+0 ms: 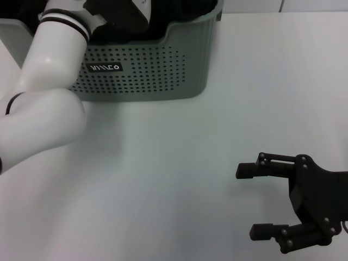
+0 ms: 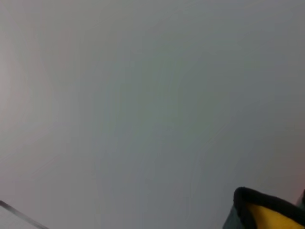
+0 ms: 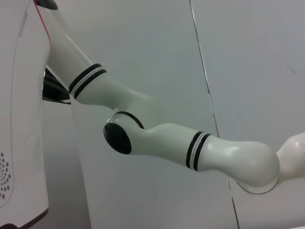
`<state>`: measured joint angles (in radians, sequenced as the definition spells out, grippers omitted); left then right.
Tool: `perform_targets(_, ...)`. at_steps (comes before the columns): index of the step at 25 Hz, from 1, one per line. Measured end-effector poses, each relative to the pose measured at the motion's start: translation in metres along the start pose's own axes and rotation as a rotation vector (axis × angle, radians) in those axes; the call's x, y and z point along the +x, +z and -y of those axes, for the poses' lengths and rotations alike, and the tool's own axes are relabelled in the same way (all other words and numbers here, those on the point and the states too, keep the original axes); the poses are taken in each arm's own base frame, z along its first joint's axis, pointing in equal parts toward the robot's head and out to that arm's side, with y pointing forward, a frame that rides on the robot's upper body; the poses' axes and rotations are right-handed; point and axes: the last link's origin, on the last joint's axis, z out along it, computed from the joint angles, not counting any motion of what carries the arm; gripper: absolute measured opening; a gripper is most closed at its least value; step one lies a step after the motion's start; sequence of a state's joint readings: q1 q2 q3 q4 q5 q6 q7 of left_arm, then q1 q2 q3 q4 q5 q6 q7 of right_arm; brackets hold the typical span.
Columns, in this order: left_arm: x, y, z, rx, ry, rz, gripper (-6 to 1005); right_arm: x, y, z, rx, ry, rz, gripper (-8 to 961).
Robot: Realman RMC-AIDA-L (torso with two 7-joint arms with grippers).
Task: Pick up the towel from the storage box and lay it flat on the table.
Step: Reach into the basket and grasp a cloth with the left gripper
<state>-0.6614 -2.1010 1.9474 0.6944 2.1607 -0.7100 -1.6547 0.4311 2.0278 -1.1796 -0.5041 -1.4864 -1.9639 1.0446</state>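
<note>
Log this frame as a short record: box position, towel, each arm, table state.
storage box: far left of the table, logo label facing the robot
towel: only a yellow, black-edged corner shows, in the left wrist view
left arm: reaches over the box; gripper hidden
right gripper: low over the near right of the table, fingers open, holding nothing
towel laid flat: not yet

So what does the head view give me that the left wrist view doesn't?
Only the head view shows the storage box on the table, the left arm reaching over it, and the right gripper open above the tabletop. Only the left wrist view shows the towel: a yellow, black-edged corner. No single item appears clearly in both views.
</note>
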Motion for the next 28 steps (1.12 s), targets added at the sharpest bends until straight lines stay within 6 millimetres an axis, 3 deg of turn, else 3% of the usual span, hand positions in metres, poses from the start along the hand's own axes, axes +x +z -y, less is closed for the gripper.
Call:
perform_targets(11,-0.001,-0.008,-0.004,0.024,0.055,-0.03,531,0.001,0.0,-0.001,0.001,0.008,0.004,827)
perform_targets(22,-0.001,-0.009,-0.002,0.047,0.05,-0.034,84,0.002,-0.001,-0.003,0.0,0.013,0.008,826)
perform_targets(28,0.005,-0.02,0.012,0.123,-0.074,-0.047,32,0.002,-0.001,-0.002,0.001,0.012,0.009,826)
